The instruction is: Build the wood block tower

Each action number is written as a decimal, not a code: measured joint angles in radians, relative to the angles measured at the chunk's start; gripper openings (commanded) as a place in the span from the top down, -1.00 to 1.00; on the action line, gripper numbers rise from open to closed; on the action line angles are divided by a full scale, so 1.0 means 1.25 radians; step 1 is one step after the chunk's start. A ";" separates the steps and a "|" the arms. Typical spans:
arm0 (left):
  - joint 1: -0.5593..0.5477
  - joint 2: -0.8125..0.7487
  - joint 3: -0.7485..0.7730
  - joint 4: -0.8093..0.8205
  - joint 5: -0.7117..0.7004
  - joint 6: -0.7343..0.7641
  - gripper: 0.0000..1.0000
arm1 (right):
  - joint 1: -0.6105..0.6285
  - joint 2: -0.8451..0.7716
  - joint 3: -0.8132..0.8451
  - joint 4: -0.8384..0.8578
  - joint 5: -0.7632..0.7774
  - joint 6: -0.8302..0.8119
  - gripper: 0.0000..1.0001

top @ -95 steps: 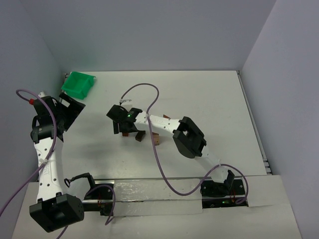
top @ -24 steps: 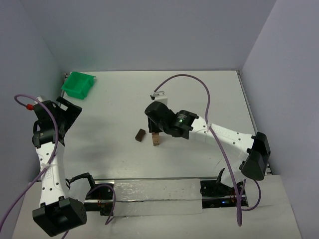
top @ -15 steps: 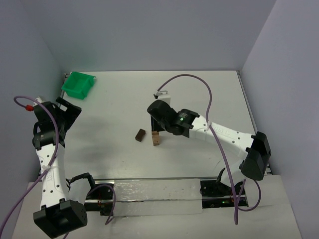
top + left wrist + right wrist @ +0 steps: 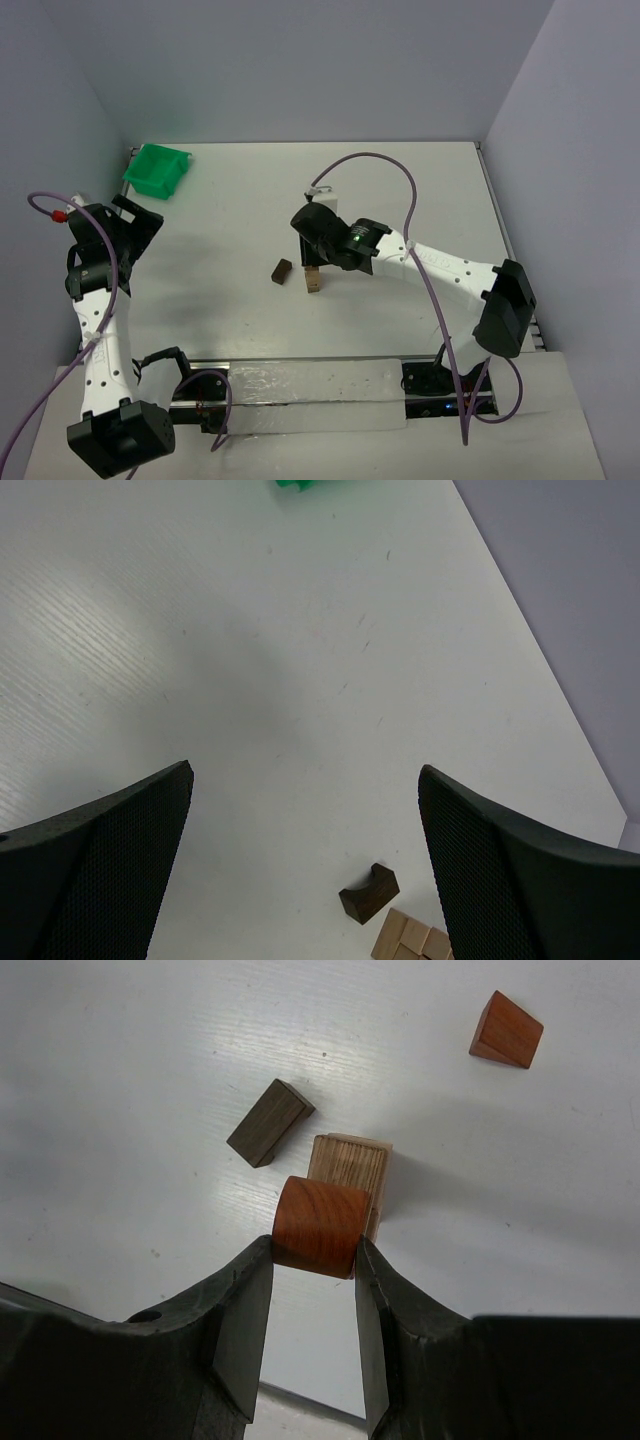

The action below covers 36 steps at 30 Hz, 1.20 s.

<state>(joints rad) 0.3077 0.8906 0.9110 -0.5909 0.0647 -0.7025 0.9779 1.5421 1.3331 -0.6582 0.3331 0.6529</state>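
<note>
High above the table (image 4: 420,180), the left hand (image 4: 305,772) hangs wide open, well apart. The right hand (image 4: 312,1260) grips a reddish block (image 4: 318,1222) over one edge of the tan tower (image 4: 350,1165); released off-centre, it may slip off or topple the stack.

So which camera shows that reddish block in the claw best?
The right wrist view: the reddish block sits large and centred, clamped by the right gripper, close to the tan block. In the top external view the gripper's own body hides it. The left wrist view misses it altogether.
</note>
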 measured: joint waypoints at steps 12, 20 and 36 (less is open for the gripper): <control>0.000 0.000 -0.005 0.005 0.007 0.000 -0.99 | -0.001 0.011 0.000 0.000 -0.002 0.003 0.90; 0.000 0.000 -0.016 0.005 0.012 0.000 -0.99 | -0.001 0.013 0.000 0.000 -0.002 0.002 0.75; 0.000 -0.005 -0.024 0.010 0.016 -0.001 -0.98 | -0.001 0.013 -0.008 0.008 -0.005 -0.024 0.70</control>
<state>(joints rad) 0.3077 0.8846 0.8806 -0.5790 0.0845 -0.7033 0.9761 1.5589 1.3231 -0.6480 0.3263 0.6228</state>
